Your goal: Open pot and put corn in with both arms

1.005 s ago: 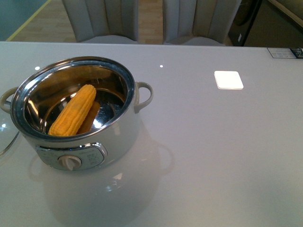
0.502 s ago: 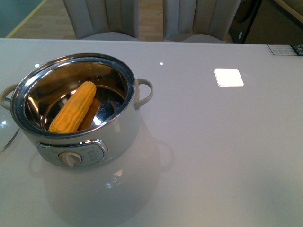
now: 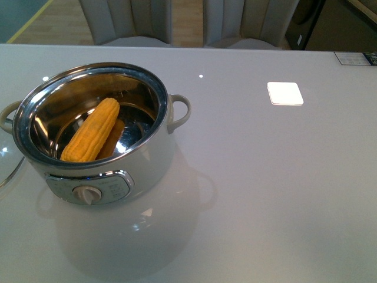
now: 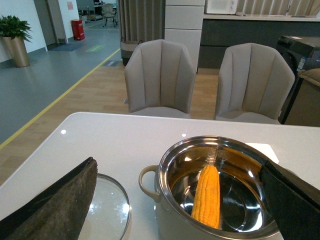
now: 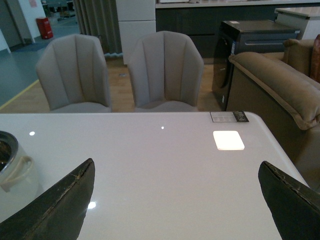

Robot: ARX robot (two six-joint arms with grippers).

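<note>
Progress: judged from how things lie, both parts look done, with the pot [image 3: 94, 144] uncovered and the corn [image 3: 91, 130] inside it; nothing of the task appears left.
Corn: lies slanted in the steel bowl, its tapered end toward the far wall, its thick end low near the front rim.
Pot: stands on the white surface [image 3: 265, 188], toward the robot's left, dial facing the robot.
Lid: glass lid [image 4: 107, 207] rests flat on the surface just beside the pot's left handle.
Left tool [image 4: 175, 200]: jaws spread wide, holding nothing, raised on the robot's side of the pot.
Right tool [image 5: 175, 200]: jaws spread wide, empty, over bare surface well apart from the pot.
Writing: a small card [image 3: 355, 58] at the far right edge bears print too small to read; no brand legible on the pot's panel.
</note>
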